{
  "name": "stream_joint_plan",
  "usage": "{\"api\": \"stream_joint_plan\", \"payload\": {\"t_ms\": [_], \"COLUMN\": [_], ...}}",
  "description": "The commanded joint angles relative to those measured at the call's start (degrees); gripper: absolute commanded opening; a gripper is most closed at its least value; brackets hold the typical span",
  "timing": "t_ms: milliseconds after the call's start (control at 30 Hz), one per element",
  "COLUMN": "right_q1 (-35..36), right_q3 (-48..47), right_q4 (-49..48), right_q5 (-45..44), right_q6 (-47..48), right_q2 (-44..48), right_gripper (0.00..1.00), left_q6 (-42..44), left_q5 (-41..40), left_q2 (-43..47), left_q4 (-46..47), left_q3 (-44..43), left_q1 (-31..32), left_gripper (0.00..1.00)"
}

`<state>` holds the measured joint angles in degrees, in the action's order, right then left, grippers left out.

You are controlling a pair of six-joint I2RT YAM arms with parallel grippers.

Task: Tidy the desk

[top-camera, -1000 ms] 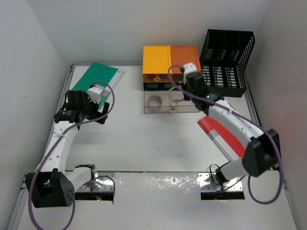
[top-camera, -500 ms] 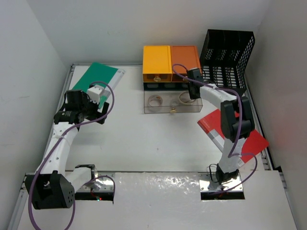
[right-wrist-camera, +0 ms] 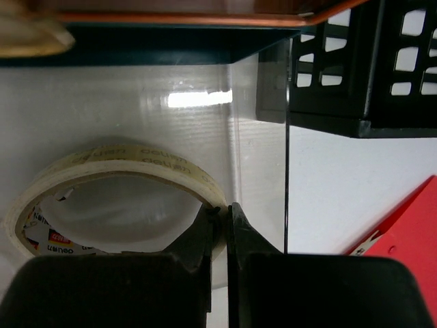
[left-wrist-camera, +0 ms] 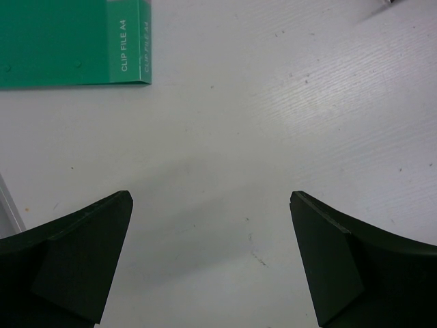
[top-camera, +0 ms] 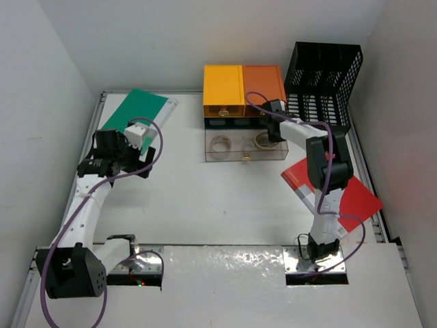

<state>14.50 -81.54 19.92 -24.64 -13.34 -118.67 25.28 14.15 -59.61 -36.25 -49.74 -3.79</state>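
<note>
Folder [left-wrist-camera: 68, 41] labelled CLIP FILE A4, left claw [left-wrist-camera: 210, 199] wide, right claw [right-wrist-camera: 223, 210] shut beside tape [right-wrist-camera: 123, 158]

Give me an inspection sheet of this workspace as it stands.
Surface: white desk, metal rails along its edges.
Job's things: green clip file far left; red folder at right; tape roll in the open clear drawer, second roll left of it.
Clutter: nothing seen beyond the yellow-orange drawer unit and black mesh basket.
Grippers: left gripper open over bare desk, empty; right gripper shut and empty at the tape roll's rim.
Cables: purple cable loops off each arm.
Surroundings: white walls.
</note>
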Motion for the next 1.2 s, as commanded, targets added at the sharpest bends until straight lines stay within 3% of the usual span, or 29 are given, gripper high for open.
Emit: {"api": "stream_joint_plan", "payload": {"t_ms": [0, 167, 267, 300, 400, 800, 867, 967, 1000, 1033, 1100, 1167], "right_q1": [-0.8, -1.0, -0.9, -1.0, -0.9, 1.8, 2.2, 4.1, 4.5, 4.7, 4.7, 4.7], "right_q3": [-2.2, -5.0, -4.4, -3.9, -2.0, 5.4, 8.7, 22.2, 24.8, 27.1, 32.7, 35.8], "right_q4": [-1.4, -0.6, -0.6, -1.4, -2.8, -5.6, -7.6, -14.8, -16.5, -19.4, -21.8, -23.4], "right_q5": [-1.5, 1.3, 3.8, 4.3, 6.4, 17.0, 19.0, 22.0, 22.4, 22.4, 20.5, 19.7], "right_q6": [-6.3, -6.9, -6.1, -5.9, -5.0, -1.0, -1.2, -2.5, -2.7, -3.1, -4.9, -5.6], "right_q2": [-0.5, -3.2, -3.2, -2.7, -0.2, 16.6, 21.4, 28.2, 29.5, 30.6, 32.6, 32.9], "right_gripper": [0.00, 0.01, 0.23, 0.38, 0.47, 0.55, 0.55, 0.46, 0.39, 0.20, 0.02, 0.00], "left_q6": [0.6, 0.8, 1.0, 1.0, 0.8, -0.3, -0.3, -0.5, -0.5, -0.5, -0.7, -0.7], "left_q5": [-0.1, -0.4, -0.6, -0.7, -0.5, 0.6, 0.8, 0.7, 0.9, 1.0, 1.0, 0.8], "left_q2": [0.9, 1.0, 1.2, 1.3, 0.8, 0.0, -0.1, -0.3, -0.2, -0.6, -1.1, -2.5], "left_q4": [1.0, 0.7, 0.7, 0.9, 1.1, 0.7, 0.7, 1.1, 1.3, 1.8, 2.4, 2.3], "left_q3": [0.3, 0.4, 0.7, 0.8, 0.7, -1.2, -1.4, -1.4, -1.4, -1.3, -1.2, -2.0], "left_q1": [-0.4, -0.4, -0.4, -0.4, -0.4, -0.4, -0.4, -0.4, -0.4, -0.4, -0.3, -0.4], "left_gripper": [0.99, 1.00, 1.00, 1.00, 1.00, 1.00, 1.00, 1.00, 1.00, 0.99, 1.00, 1.00]}}
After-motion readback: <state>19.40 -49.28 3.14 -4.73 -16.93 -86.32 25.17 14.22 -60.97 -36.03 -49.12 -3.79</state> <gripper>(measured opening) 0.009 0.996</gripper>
